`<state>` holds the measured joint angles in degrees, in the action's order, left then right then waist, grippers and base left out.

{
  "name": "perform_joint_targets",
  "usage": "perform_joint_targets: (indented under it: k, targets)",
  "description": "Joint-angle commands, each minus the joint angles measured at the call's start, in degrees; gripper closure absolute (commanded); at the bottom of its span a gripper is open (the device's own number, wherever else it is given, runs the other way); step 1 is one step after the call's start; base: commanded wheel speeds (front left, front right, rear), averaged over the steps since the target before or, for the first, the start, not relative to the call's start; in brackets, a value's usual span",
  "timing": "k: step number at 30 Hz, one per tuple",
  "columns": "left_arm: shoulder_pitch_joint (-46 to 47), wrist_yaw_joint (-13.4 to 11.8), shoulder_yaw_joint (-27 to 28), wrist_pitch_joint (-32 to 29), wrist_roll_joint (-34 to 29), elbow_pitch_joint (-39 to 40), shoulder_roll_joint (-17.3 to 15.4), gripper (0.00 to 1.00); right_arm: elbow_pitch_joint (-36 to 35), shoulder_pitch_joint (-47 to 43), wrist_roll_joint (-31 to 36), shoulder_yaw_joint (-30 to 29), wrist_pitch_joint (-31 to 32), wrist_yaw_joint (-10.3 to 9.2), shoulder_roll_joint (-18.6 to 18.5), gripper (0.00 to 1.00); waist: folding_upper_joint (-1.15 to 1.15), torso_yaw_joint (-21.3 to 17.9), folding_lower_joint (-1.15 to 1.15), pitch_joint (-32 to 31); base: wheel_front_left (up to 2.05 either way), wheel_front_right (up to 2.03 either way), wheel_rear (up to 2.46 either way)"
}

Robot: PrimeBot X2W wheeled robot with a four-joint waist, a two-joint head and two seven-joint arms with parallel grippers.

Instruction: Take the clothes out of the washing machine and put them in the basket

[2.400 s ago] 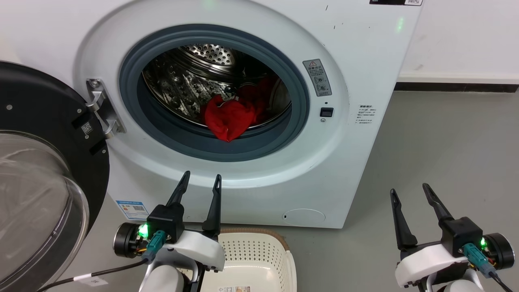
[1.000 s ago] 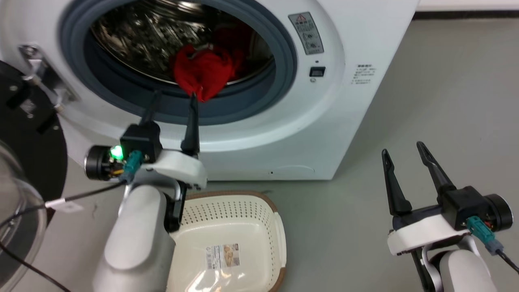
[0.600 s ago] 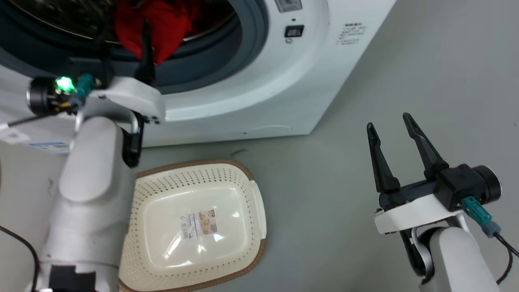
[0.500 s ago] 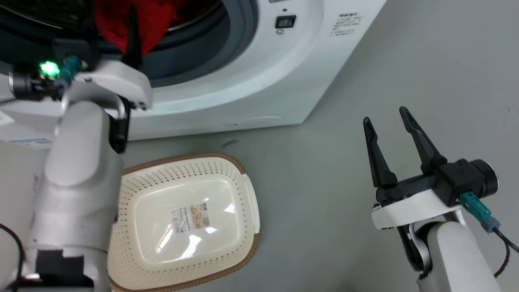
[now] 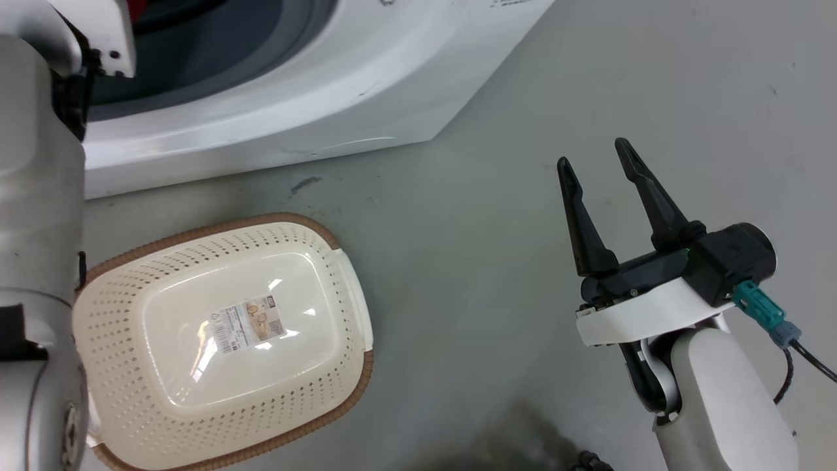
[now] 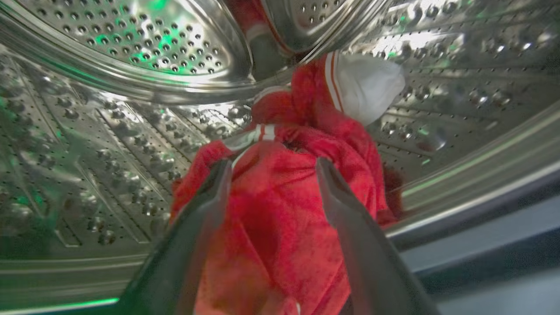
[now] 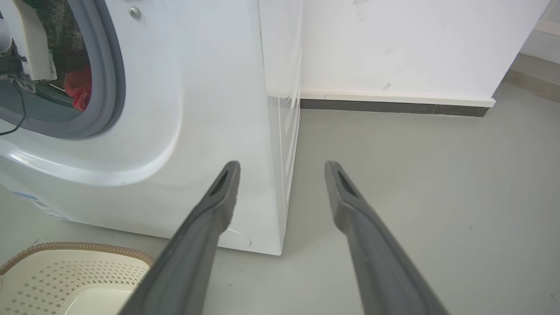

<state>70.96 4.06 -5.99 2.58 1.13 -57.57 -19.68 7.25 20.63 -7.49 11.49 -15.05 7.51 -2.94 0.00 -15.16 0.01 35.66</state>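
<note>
The clothes [image 6: 280,205], a bright red jersey with white trim, lie bunched at the front of the washing machine's steel drum [image 6: 131,48]. My left gripper [image 6: 273,162] is open inside the porthole, one finger on each side of the red bundle's top. From the right wrist view, the clothes [image 7: 78,89] show as a red patch through the grey-rimmed porthole. The cream basket [image 5: 104,314] stands empty on the floor before the washing machine [image 5: 294,98]. My right gripper [image 5: 592,154] hangs open over bare floor to the right, holding nothing.
My pale left forearm [image 5: 33,196] rises along the left edge beside the basket. A white wall with a dark skirting board [image 7: 393,107] runs behind the washing machine [image 7: 210,87]. Grey floor [image 5: 490,229] spreads to the right of the basket [image 7: 78,262].
The head camera has tilted down, so the porthole has slid partly out of the picture. My left gripper has reached down and into the drum, around the clothes. The right gripper stays open.
</note>
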Motion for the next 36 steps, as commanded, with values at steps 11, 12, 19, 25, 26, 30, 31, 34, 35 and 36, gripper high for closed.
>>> perform_joint_targets:
  k: [11, 12, 19, 25, 26, 30, 31, 34, 35, 36]
  targets:
    - [9.51, 2.47, -3.06, -18.65, -0.39, -9.7, -2.91, 0.0, -0.58, 2.66, -3.32, 2.0, -0.17, -0.04, 0.1, 0.0, 0.0, -2.93, -0.01, 3.56, 0.0, 0.0, 0.0]
    - [9.98, 2.57, -3.27, -20.44, -0.38, -10.45, -3.0, 0.0, -0.57, 2.74, -3.6, 2.19, -0.17, -0.04, 0.1, 0.0, 0.0, -3.05, -0.01, 3.71, 0.0, 0.0, 0.0]
    - [12.37, 3.0, -3.82, -31.49, 0.48, -14.07, -4.09, 0.0, -0.24, 2.94, -4.94, 3.42, -0.17, -0.04, 0.1, 0.0, 0.0, -4.13, -0.01, 4.24, 0.0, 0.0, 0.0]
    - [13.03, 2.61, -3.93, -32.15, 1.17, -13.17, -4.54, 1.0, 0.22, 2.66, -5.64, 3.66, -0.17, -0.04, 0.1, 0.0, 0.0, -4.6, -0.01, 3.96, 0.0, 0.0, 0.0]
    - [13.09, 2.31, -3.94, -31.29, 1.29, -12.53, -4.59, 1.0, 0.34, 2.61, -5.69, 3.67, -0.16, -0.04, 0.1, 0.0, 0.0, -4.59, -0.01, 3.83, 0.0, 0.0, 0.0]
    - [12.29, 1.48, -3.9, -26.92, 1.72, -10.53, -4.34, 1.0, 1.01, 2.37, -5.84, 3.72, -0.16, -0.04, 0.1, 0.0, 0.0, -4.33, -0.01, 2.8, 0.0, 0.0, 0.0]
    - [11.86, 1.26, -3.91, -25.42, 1.89, -9.99, -4.24, 1.0, 1.18, 2.35, -5.7, 3.66, -0.16, -0.04, 0.1, 0.0, 0.0, -4.19, -0.01, 2.46, 0.0, 0.0, 0.0]
    - [10.17, 0.72, -3.45, -20.79, 2.85, -8.74, -3.63, 1.0, 1.75, 2.21, -5.24, 3.48, -0.16, -0.04, 0.1, 0.0, 0.0, -3.7, -0.01, 1.05, 0.0, 0.0, 0.0]
    - [9.51, 0.46, -3.26, -19.11, 3.19, -8.39, -3.34, 1.0, 1.96, 2.04, -5.15, 3.37, -0.16, -0.04, 0.1, 0.0, 0.0, -3.5, -0.01, 0.42, 0.0, 0.0, 0.0]
    - [8.68, 0.28, -3.02, -17.16, 3.56, -8.05, -3.09, 1.0, 2.27, 1.85, -5.11, 3.25, -0.16, -0.04, 0.1, 0.0, 0.0, -3.3, -0.01, -0.3, 0.0, 0.0, 0.0]
